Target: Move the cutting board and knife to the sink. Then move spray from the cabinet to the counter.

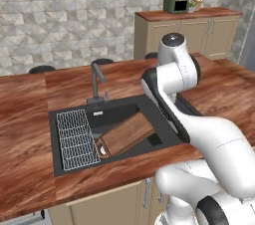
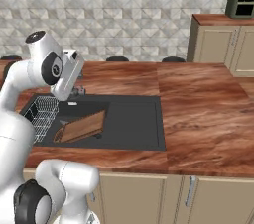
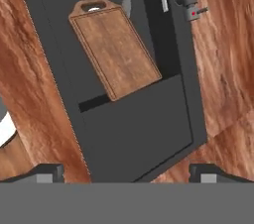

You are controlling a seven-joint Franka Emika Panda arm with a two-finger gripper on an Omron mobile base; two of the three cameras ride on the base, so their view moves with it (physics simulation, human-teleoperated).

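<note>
Left base view: the board [image 1: 125, 133] lies tilted inside the black sink [image 1: 69, 164], beside the wire rack [image 1: 75, 138], with the faucet [image 1: 96, 80] behind it on the bench [image 1: 25, 119]. The white arm [image 1: 174, 77] rises over the sink's right side.

Right base view: the board [image 2: 82, 126] leans in the sink [image 2: 134, 124], near the rack [image 2: 42, 111].

Hand view: the claw [image 3: 127, 172] hangs above the sink [image 3: 144, 134] with its tips wide apart, holding nothing. The board [image 3: 116, 54] lies below, and a grey knife [image 3: 127, 3] blade shows at the board's edge.
</note>
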